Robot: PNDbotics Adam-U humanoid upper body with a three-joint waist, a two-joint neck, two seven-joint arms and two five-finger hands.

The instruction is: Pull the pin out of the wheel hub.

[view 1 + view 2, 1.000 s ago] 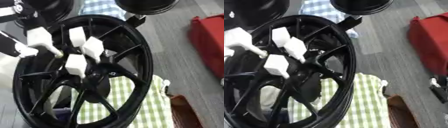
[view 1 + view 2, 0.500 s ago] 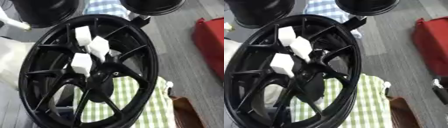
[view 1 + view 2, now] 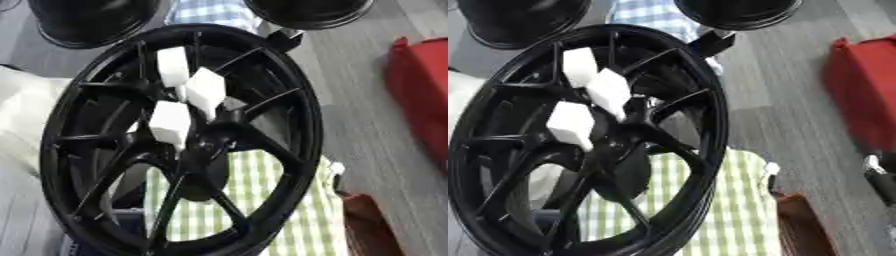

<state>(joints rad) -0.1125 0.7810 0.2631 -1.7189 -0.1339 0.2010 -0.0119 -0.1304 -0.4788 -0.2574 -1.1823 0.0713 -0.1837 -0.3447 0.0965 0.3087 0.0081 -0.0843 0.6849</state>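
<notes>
A black spoked wheel hub (image 3: 308, 125) stands tilted in the middle of both views, leaning over a green checked cloth (image 3: 262, 200). Three white blocks sit on its spokes near the centre: an upper one (image 3: 172, 67), a middle one (image 3: 206, 90) and a lower one (image 3: 169, 121). They stick out from the hub towards me. I cannot make out how they are fixed to the spokes. Neither of my hands shows in either view.
Two more black rims (image 3: 87, 20) (image 3: 306, 10) lie at the top, with a blue checked cloth (image 3: 210, 10) between them. A red thing (image 3: 424, 90) fills the right edge, a brown thing (image 3: 367, 225) the lower right, white fabric (image 3: 22, 115) the left. A small dark and silver part (image 3: 877, 172) shows at the right edge.
The white pieces and thin white rod at the hub's left rim a second ago have left the view to the upper left. The whole picture has also shifted.
</notes>
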